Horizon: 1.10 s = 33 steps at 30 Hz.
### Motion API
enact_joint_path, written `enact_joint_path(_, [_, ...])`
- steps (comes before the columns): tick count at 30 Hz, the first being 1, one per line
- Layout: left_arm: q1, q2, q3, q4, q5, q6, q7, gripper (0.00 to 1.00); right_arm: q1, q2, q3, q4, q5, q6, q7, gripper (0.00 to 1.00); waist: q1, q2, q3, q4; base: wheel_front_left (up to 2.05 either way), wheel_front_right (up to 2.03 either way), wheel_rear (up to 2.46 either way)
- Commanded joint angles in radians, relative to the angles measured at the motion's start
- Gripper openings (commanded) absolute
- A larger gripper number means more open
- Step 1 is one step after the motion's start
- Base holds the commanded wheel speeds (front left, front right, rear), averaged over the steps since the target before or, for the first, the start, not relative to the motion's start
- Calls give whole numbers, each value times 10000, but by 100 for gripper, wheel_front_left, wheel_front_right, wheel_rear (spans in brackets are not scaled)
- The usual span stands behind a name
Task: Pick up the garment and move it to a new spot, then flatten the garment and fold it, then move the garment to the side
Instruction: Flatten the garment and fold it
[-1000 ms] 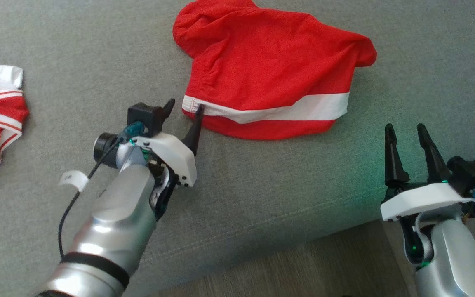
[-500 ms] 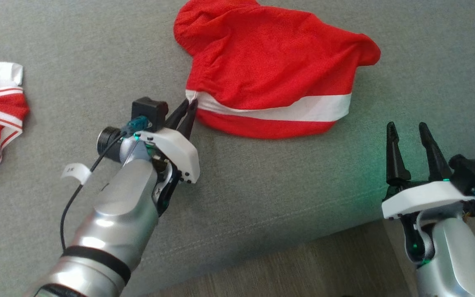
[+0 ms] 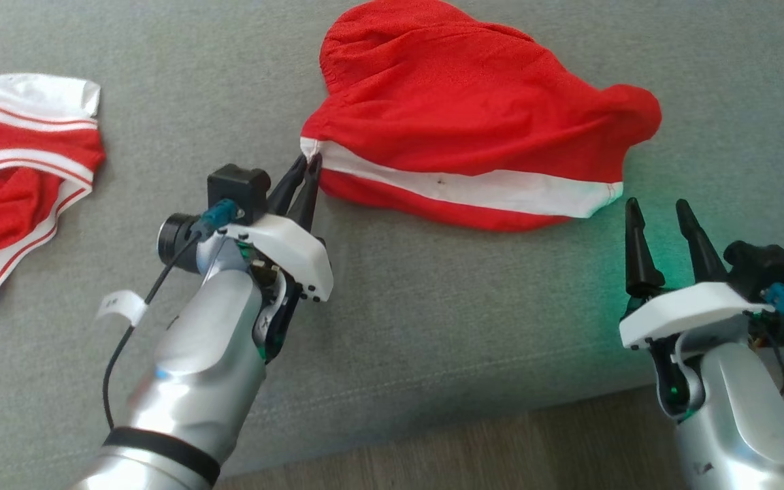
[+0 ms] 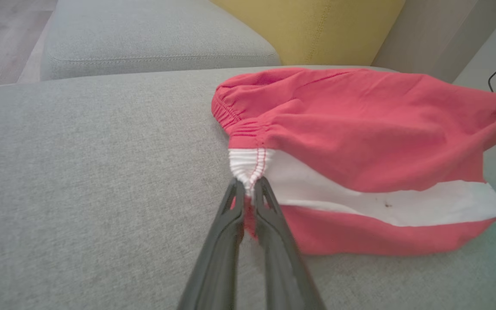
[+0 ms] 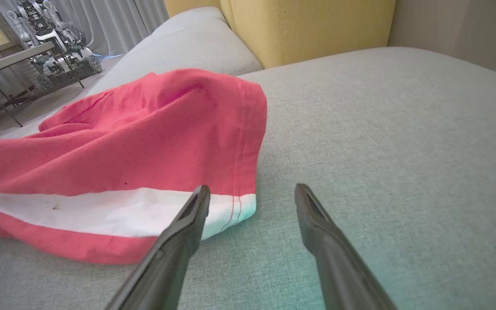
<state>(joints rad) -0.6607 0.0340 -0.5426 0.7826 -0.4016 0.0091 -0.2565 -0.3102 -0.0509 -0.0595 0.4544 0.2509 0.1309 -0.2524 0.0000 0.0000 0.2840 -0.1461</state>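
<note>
Left gripper (image 3: 310, 162) pinched the soft, light red shorts (image 3: 474, 122) at their elastic corner; right gripper (image 3: 656, 207) stood spread.

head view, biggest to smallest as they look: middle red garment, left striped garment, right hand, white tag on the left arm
1. middle red garment
2. left striped garment, partly cut off by the frame
3. right hand, nearer the camera, so close to 2 and unsure
4. white tag
</note>
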Motion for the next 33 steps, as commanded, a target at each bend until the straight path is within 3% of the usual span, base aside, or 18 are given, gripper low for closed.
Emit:
enact_joint_path(1, [-265,162,311,-358,103,50,-53,0,-235,6,224,-159,69,-2,-93,100,0,0,37,59,0,0,0])
enact_joint_path(12, [27,162,362,-820,239,163,-53,0,-966,6,176,1191,252,-2,-93,100,0,0,176,391,0,0,0])
enact_joint_path(33, [11,162,143,-932,96,224,-53,0,-1640,-131,1233,2946,1190,-2,-93,100,0,0,160,584,0,0,0])
